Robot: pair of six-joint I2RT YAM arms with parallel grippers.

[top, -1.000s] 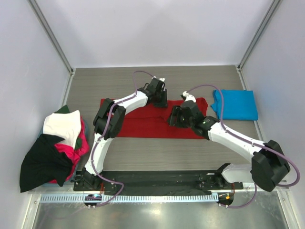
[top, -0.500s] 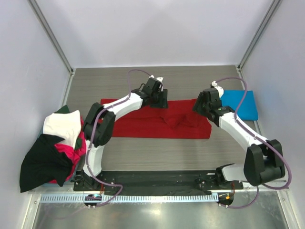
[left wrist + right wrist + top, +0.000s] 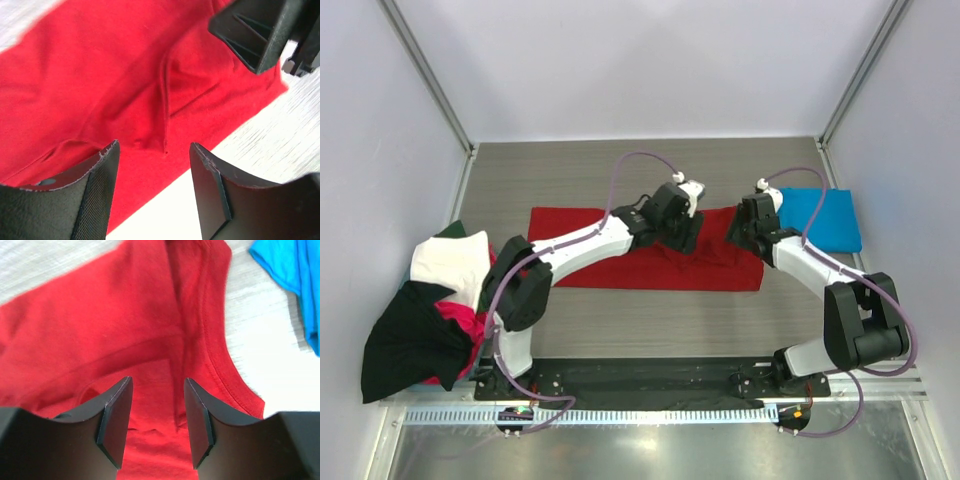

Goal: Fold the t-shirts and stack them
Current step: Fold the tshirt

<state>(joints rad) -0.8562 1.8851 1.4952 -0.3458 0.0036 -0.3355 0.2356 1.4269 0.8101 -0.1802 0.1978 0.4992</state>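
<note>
— Jaws, state?
— Left gripper and right gripper both spread, holding nothing, above red t-shirt lying flat mid table.
— Blue t-shirt?
— Folded, right of red one, not touching.

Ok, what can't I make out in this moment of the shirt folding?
- Top view: the left arm covers the middle of the deep red cloth t-shirt.
- Top view: the heaped black, white and magenta shirts overlap; their count is unclear.
- Right wrist view: the bright blue cloth t-shirt is cut off by the frame edge.
</note>
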